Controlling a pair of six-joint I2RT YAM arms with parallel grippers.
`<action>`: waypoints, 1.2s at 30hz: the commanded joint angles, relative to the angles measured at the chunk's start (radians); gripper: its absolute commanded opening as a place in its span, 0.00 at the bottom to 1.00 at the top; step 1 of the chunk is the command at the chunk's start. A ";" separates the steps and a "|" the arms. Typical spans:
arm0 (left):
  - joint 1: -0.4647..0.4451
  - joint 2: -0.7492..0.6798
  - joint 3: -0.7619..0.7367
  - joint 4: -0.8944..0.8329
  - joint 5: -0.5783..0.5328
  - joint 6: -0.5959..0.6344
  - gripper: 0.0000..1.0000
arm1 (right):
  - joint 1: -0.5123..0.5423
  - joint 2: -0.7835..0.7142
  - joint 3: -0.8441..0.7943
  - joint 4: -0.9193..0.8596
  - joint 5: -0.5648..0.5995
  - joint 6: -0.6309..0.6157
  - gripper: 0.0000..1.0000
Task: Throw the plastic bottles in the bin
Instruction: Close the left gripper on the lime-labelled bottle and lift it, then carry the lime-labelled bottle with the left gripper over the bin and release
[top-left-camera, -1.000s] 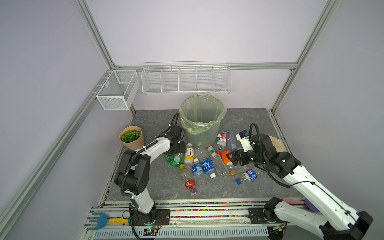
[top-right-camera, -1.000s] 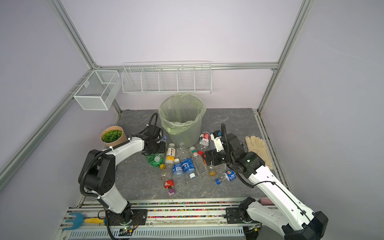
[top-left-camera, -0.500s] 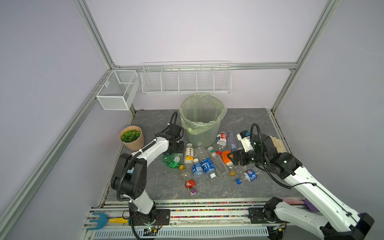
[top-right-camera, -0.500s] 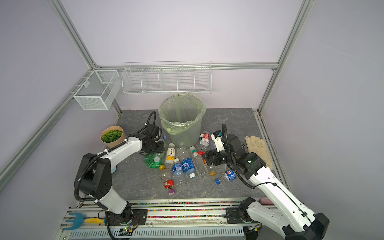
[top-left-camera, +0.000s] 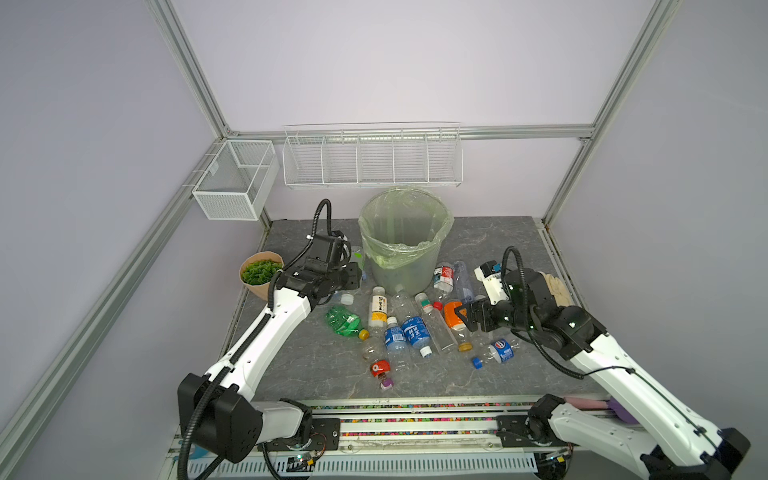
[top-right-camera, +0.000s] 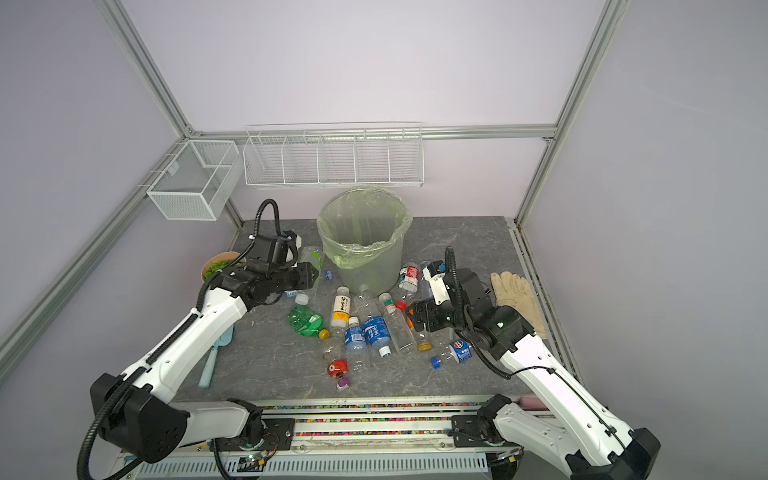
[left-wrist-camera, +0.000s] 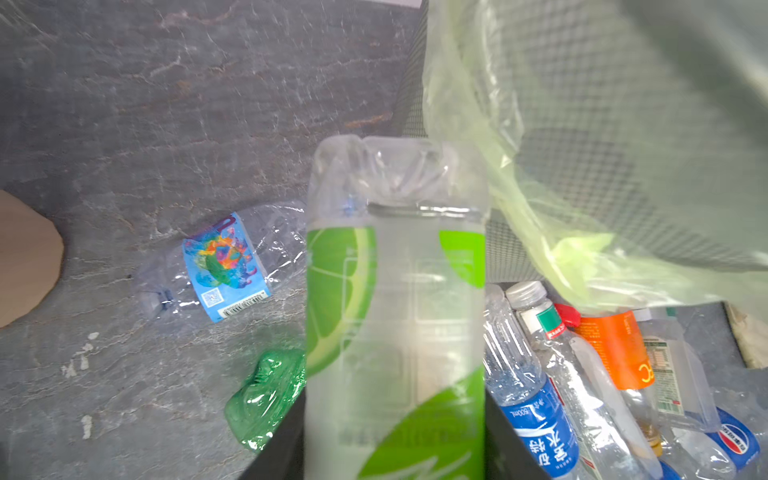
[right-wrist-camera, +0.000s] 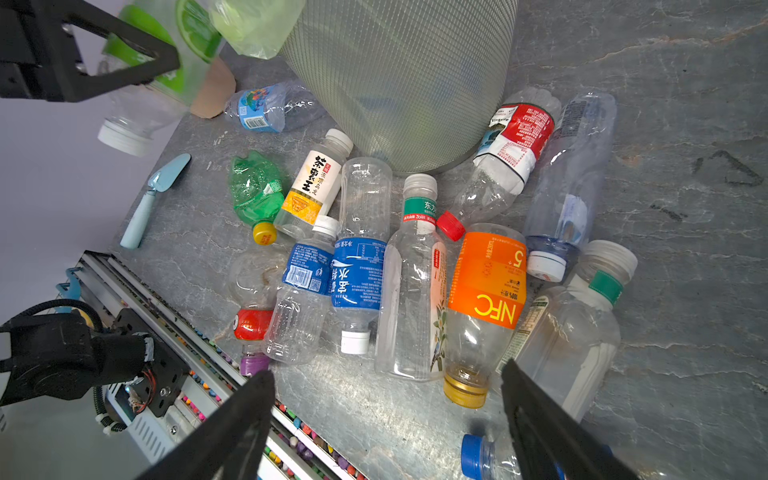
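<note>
Now, in the left wrist view, my left claw (left-wrist-camera: 395, 432) pinches the lime-label bottle (left-wrist-camera: 395, 291) clear of the counter (left-wrist-camera: 166, 104). The bottle's long axis runs up the frame, base leading. The bin (left-wrist-camera: 602, 187) fills the upper right, its wall just beside the bottle, so I judge the next move must lift it over the rim. My right claw (right-wrist-camera: 386, 372) stands spread above the orange-label bottle (right-wrist-camera: 488, 282).

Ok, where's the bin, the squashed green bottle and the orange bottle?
bin (top-left-camera: 415, 274): in a top view, on its grey side wall.
green bottle (top-left-camera: 343, 322): in a top view, on its crushed body.
orange bottle (right-wrist-camera: 488, 274): in the right wrist view, on its orange label.
</note>
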 joint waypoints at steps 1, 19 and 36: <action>0.003 -0.055 0.057 -0.006 -0.037 0.001 0.35 | 0.002 -0.029 -0.010 -0.002 0.016 0.014 0.88; 0.002 -0.130 0.278 0.130 0.054 -0.005 0.32 | 0.001 -0.040 -0.006 -0.008 0.028 0.013 0.88; 0.002 -0.003 0.348 0.302 0.151 -0.053 0.30 | 0.001 -0.044 -0.020 -0.016 0.041 0.012 0.88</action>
